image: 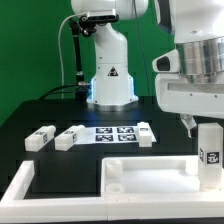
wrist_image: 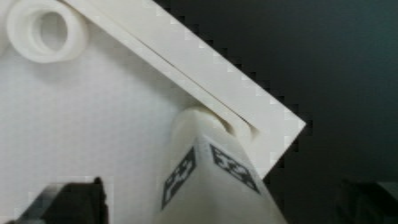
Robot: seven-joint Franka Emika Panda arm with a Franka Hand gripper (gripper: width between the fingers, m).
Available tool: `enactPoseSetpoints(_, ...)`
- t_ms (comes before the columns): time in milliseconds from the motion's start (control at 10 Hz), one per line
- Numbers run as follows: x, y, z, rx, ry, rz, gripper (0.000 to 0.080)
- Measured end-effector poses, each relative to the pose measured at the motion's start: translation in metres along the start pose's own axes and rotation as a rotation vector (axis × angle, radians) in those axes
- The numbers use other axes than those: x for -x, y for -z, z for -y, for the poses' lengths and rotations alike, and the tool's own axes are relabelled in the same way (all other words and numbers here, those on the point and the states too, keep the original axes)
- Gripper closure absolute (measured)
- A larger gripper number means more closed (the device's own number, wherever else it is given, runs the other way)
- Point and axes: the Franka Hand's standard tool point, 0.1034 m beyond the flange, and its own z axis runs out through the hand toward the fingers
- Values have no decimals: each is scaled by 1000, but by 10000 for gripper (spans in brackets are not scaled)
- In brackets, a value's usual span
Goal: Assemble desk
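Observation:
The desk's white tabletop panel (image: 150, 178) lies flat at the front of the black table. One white tagged leg (image: 208, 152) stands upright at the panel's corner on the exterior view's right. My gripper (image: 203, 124) hangs just above that leg. In the wrist view the leg (wrist_image: 222, 170) rises from the panel's corner (wrist_image: 267, 110) between my dark fingers (wrist_image: 68, 203). The jaws stand wide, with a gap on each side of the leg, so the gripper (wrist_image: 217, 208) is open. A round socket (wrist_image: 45, 30) shows in the panel. Three more legs (image: 40, 138) (image: 70, 138) (image: 146, 134) lie loose behind the panel.
The marker board (image: 115, 133) lies flat between the loose legs. The robot's white base (image: 110, 75) stands at the back middle. A white border strip (image: 20, 185) edges the table at the exterior view's left front. A green backdrop closes the rear.

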Motion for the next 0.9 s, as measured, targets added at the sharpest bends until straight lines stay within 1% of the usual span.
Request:
enactPoseSetpoints(100,0,0,0,0,43,0,152)
enactPoseSetpoints(200,-1,0,0,2,159,-2,151)
enactPoseSetpoints(300,-2,3,0,39,402,-6,151)
enactPoseSetpoints(400,-6,4,6,45,594,-7,151)
enactPoseSetpoints(500,-7,0,8,44,637,0,151)
enactPoseSetpoints(600,-6,0,8,43,580,-1,236)
enactPoseSetpoints(700,-7,0,8,44,587,-1,372)
enactPoseSetpoints(800,-7,0,8,44,575,-1,372)
enactPoseSetpoints(900,-9,-1,5,49,460,-5,495)
